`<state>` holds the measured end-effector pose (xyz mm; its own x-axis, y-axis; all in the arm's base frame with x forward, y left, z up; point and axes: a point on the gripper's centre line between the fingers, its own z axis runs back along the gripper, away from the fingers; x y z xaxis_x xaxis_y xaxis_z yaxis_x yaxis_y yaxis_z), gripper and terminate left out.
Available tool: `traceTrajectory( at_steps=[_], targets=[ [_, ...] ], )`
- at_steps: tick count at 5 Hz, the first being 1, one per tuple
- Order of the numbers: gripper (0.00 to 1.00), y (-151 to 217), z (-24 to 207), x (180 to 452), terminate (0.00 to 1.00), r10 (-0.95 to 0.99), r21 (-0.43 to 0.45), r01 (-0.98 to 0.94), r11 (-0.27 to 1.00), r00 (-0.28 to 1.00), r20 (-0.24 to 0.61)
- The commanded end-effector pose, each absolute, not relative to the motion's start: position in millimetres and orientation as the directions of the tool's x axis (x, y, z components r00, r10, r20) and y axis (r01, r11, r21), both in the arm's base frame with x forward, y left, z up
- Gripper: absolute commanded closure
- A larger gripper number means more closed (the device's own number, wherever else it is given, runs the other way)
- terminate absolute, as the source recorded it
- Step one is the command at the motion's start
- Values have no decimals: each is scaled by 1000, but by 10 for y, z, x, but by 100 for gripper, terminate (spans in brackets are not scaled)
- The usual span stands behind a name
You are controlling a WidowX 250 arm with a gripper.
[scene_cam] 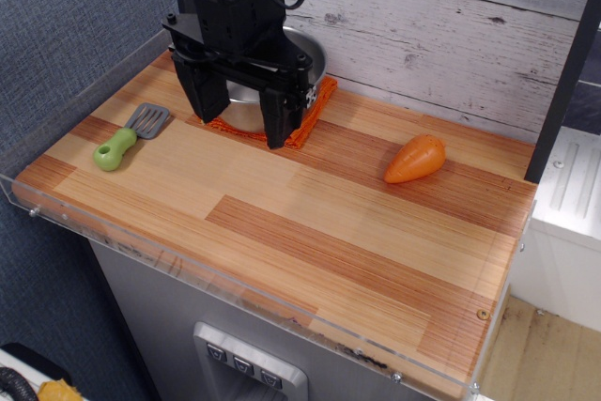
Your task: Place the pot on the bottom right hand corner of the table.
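Observation:
The shiny steel pot (302, 63) sits on a folded orange cloth (315, 110) at the back of the striped wooden table (310, 232), left of centre. My black gripper (240, 119) hangs right in front of the pot. Its two fingers (278, 119) stand apart and point down, with the pot's near wall showing between them. Nothing is held. The arm hides most of the pot's left side.
A spatula with a green handle (127, 138) lies at the left edge. An orange toy carrot (416, 159) lies at the right back. A clear acrylic rim (235, 284) runs along the front edge. A plank wall stands behind.

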<state>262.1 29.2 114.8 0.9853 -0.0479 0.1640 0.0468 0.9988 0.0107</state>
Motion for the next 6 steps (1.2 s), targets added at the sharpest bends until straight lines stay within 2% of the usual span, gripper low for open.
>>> traceTrajectory(
  at_steps=[1, 2, 4, 5, 6],
  targets=[
    [0, 292, 1148, 2621, 0, -48, 11, 47, 999, 985, 164],
    [0, 413, 1218, 2872, 0, -41, -24, 48, 999, 972, 230],
    [0, 371, 1326, 3533, 0, -88, 22, 85, 996, 947, 310],
    [0, 311, 1125, 3832, 0, -118, 49, 108, 993, 951, 288],
    [0, 319, 860, 3952, 0, -132, 83, 115, 990, 961, 241]
  ],
)
